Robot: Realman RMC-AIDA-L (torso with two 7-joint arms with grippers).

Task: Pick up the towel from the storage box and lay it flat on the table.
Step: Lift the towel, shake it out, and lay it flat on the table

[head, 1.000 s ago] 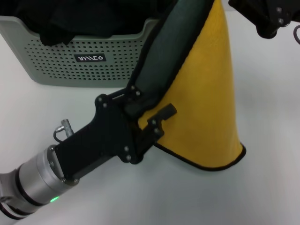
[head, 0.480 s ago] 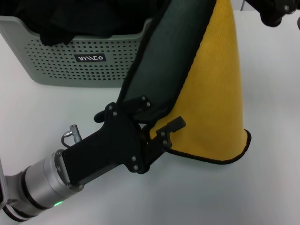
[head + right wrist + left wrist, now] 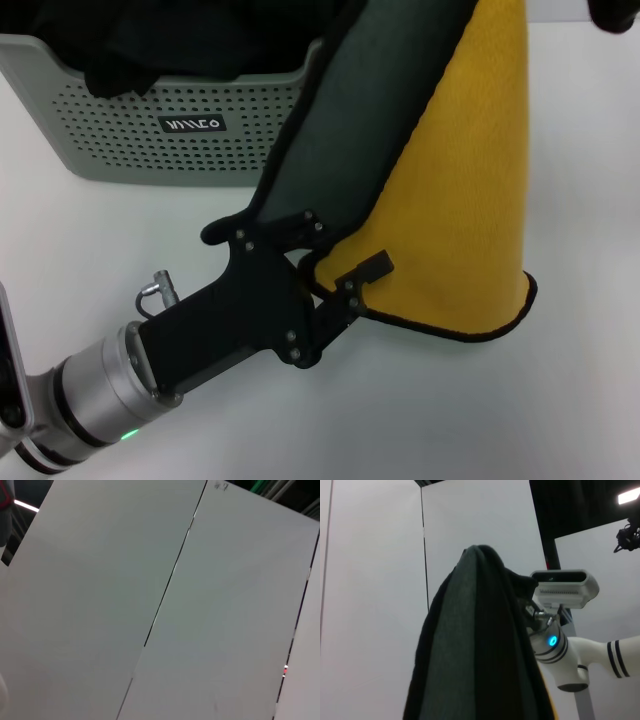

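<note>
The towel hangs down from above the head view, yellow face to the right and dark grey-green face to the left, its black-bound lower corner hanging above the table. My left gripper sits at the towel's lower left edge, part open, with the dark flap draped over its upper finger. The dark cloth fills the lower middle of the left wrist view. Only a black sliver of my right gripper shows at the top right corner. The storage box stands at the back left.
Plain black cloths lie heaped inside the storage box. Bare white tabletop lies in front of and to the right of the towel. The right wrist view shows only grey wall panels.
My right gripper has risen up and to the right, almost out of the head view. The towel has spread wider, and my left gripper has shifted slightly right and nearer with the edge.
</note>
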